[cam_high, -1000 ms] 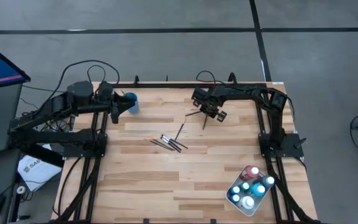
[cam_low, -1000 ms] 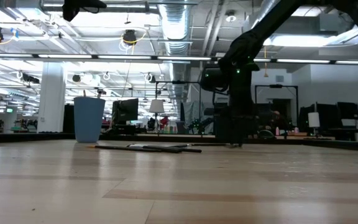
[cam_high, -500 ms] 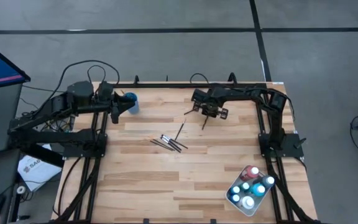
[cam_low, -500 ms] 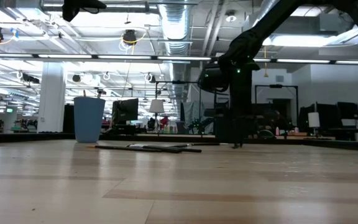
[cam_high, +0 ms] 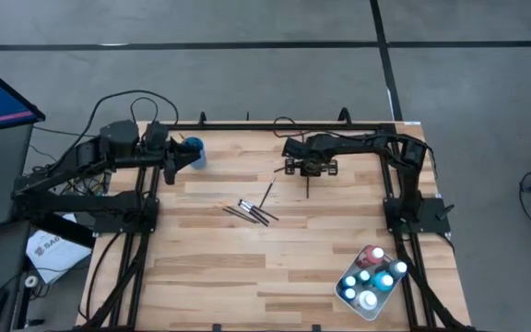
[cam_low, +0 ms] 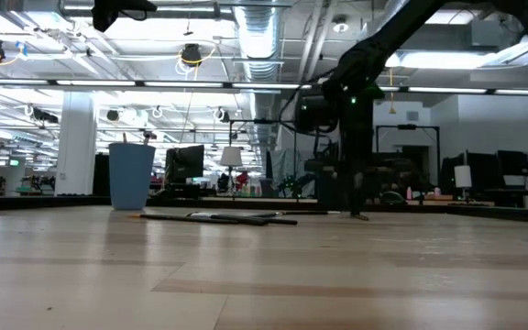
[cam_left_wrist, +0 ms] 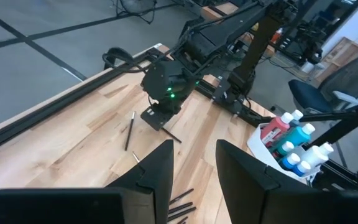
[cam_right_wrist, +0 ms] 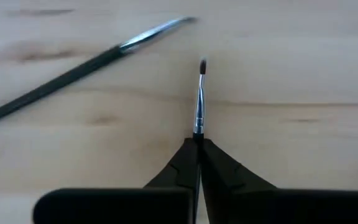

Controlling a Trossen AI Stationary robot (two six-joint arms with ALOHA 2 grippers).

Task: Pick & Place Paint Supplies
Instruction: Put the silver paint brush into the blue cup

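Clamped shut on a thin paintbrush point(cam_right_wrist: 199, 99), the right gripper point(cam_right_wrist: 198, 142) is held low near the worktop's point(cam_high: 247, 277) far edge, bristles pointing away from the fingers. Another brush point(cam_right_wrist: 79, 65) lies just beside; more brushes point(cam_high: 252, 211) are clustered mid-worktop. Paint bottles point(cam_high: 370, 275) are seen in the white tray point(cam_high: 346, 296) at the near right corner. Brush judged light, stiff, slippery: mid-handle grip advised. Left gripper point(cam_left_wrist: 191, 171) is parked open by the blue cup point(cam_high: 195, 151).

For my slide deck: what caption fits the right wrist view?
Right tool shut on a thin paintbrush, bristles pointing ahead above the wooden table; a second brush lies nearby.
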